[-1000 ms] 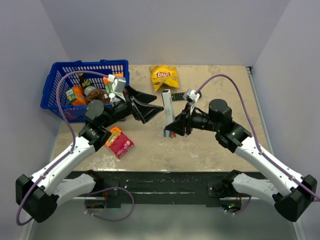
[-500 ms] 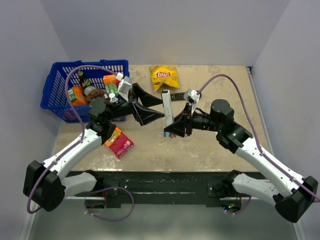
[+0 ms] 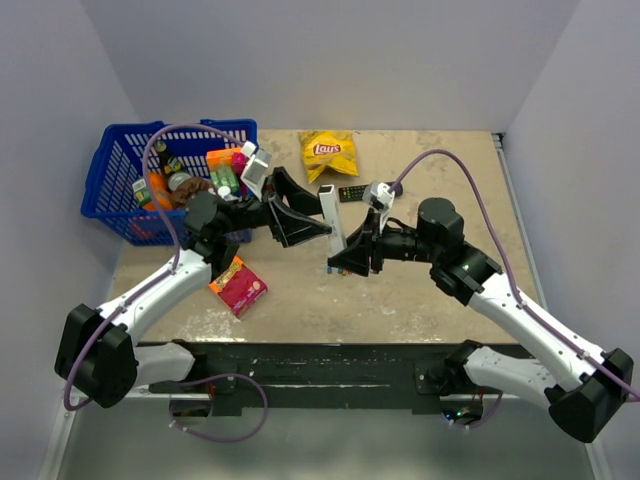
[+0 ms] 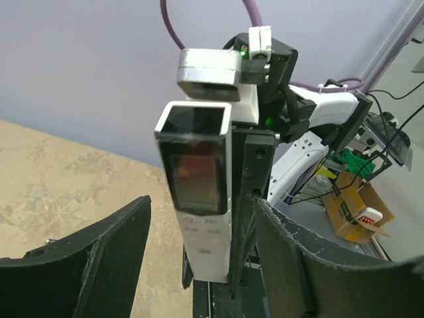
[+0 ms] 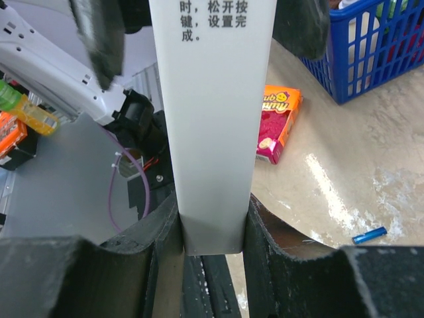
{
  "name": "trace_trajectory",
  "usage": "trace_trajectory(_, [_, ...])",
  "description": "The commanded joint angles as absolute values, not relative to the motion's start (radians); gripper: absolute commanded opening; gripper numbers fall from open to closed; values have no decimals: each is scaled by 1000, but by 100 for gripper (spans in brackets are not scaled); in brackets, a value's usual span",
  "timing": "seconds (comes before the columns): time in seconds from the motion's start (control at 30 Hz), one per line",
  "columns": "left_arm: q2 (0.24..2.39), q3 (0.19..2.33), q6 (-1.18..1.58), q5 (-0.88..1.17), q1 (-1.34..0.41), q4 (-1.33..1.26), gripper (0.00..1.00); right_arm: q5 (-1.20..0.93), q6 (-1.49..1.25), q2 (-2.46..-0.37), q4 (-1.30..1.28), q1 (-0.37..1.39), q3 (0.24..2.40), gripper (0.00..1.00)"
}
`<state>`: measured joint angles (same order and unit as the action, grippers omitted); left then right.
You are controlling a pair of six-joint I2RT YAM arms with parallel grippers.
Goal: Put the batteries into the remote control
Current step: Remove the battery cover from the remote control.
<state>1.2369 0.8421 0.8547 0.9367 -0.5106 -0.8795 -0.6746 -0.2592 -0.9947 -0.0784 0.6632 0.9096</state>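
Nearly upright — remote control, dark end uppermost

Table: beige, mottled top; glossy streaks show in the right wrist view.

Blue plastic basket: far-left corner of the table, lattice walls. It is partly filled. I can make out an orange packet, a dark bottle and an orange-labelled item; the rest is too crowded to identify.

Yellow Lay's chip bag: lies flat near the far edge, about centre.

Black remote: just nearer than the bag, small light dots on its top face.

Pink-red snack box: flat, askew, nearer the front edge than the basket and apart from it.

Off the table, left wrist view: open brown cardboard box.
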Motion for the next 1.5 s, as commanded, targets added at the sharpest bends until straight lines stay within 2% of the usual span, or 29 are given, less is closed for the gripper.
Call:
trace_trajectory(0.0, [1243,885,888,943,-506,-976,68,-704,-215,-1012,-72,670,943,0])
trace_trajectory(0.13, [1243,893,888,939,-505,-970,66,-710,-203,-1031,-75,670,951,0])
trace_trajectory(0.3, [1243,893,879,945,-505,-950,50,-713,-192,-1040,-72,670,959,0])
trace_trajectory(0.47, [1243,890,879,953,-505,-942,45,-718,-192,-1043,-60,670,957,0])
trace_trajectory(0.63, [1238,888,879,959,-505,-939,47,-719,-204,-1035,-40,670,943,0])
trace_trajectory(0.8, [1229,885,877,974,-499,-939,56,-730,-229,-1022,-8,670,922,0])
trace_trajectory(0.93, [1218,874,874,971,-497,-943,56,-738,-235,-1020,-5,670,916,0])
trace_trajectory(1.03, [1215,871,873,969,-495,-945,52,-741,-233,-1023,-5,670,916,0])
trace_trajectory(1.2, [1210,870,865,968,-494,-939,33,-741,-233,-1017,-5,669,908,0])
trace_trajectory(1.23, [1209,870,859,969,-492,-934,26,-741,-235,-1017,-5,672,907,0])
trace_trajectory(1.33, [1198,867,830,969,-486,-904,14,-741,-233,-1012,-5,670,902,0])
trace_trajectory(1.4, [1187,867,813,969,-477,-879,10,-736,-233,-1006,17,670,899,0])
trace_trajectory(1.43, [1183,864,801,969,-474,-873,5,-733,-232,-1005,17,669,899,0])
trace_trajectory(1.47, [1178,862,796,971,-471,-870,3,-730,-230,-1000,18,670,897,3])
